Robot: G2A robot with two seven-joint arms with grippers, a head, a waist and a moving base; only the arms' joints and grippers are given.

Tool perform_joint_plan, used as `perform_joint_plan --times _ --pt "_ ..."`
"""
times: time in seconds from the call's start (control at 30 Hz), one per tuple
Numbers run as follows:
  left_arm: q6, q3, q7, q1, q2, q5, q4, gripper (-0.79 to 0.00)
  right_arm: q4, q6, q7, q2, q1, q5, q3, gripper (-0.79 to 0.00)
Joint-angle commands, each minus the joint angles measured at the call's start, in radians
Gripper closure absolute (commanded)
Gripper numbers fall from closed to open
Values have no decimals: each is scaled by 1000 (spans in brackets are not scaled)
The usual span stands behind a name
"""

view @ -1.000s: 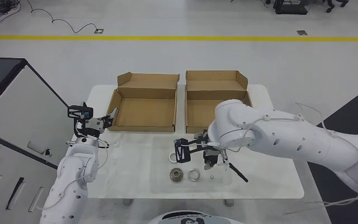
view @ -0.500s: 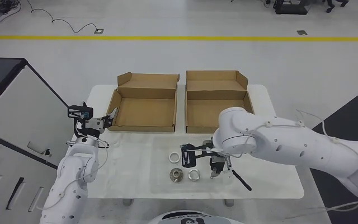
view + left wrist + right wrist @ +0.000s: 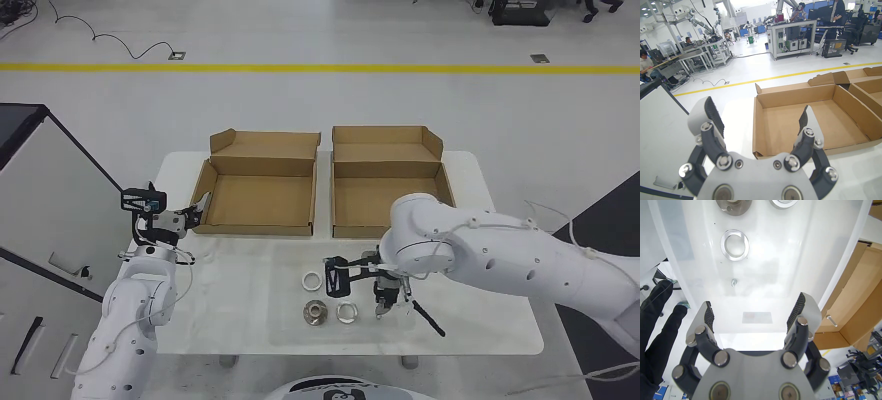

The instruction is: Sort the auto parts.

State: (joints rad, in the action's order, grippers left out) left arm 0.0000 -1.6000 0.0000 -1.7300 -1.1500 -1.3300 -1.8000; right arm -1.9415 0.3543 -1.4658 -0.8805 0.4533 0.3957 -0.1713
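Observation:
Near the table's front edge my right gripper (image 3: 386, 302) hangs open and empty, pointing down. Its fingers (image 3: 709, 315) stand wide apart just short of a small silver bolt (image 3: 733, 282) lying on the white table. Beyond the bolt lie a flat metal ring (image 3: 734, 245) (image 3: 346, 312), a metal flange (image 3: 733, 206) (image 3: 315, 312) and a white ring (image 3: 312, 282). My left gripper (image 3: 195, 211) (image 3: 758, 111) is open and empty, held above the table's left side beside the left cardboard box (image 3: 810, 121) (image 3: 255, 185), which has nothing in it.
A second open cardboard box (image 3: 390, 180) stands at the back, right of the first. One long bolt (image 3: 831, 320) lies in its near corner. A black sleeve (image 3: 425, 312) hangs from the right arm by the front edge. The two rings and the flange lie between the arms.
The right arm has swung toward the table's front edge and lowered over the small bolt, and is still moving. The left arm has not moved.

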Motion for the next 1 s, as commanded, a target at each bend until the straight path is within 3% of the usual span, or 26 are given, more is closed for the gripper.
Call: perform_joint_plan --times 0.0,0.4,0.47,0.67,0.97 --pt "0 0 0 0 0 0 0 -785 7 2 2 -1 6 -3 -1 -785" --pt "0 0 0 0 0 0 0 -785 22 -10 -10 3 48 -7 1 -785" --pt "0 0 0 0 0 0 0 -785 17 -13 -13 5 54 -5 1 -720" --pt "0 0 0 0 0 0 0 -785 12 -7 -7 14 72 -3 1 -391" --pt "0 0 0 0 0 0 0 -785 4 -11 -11 24 95 -4 1 -385"
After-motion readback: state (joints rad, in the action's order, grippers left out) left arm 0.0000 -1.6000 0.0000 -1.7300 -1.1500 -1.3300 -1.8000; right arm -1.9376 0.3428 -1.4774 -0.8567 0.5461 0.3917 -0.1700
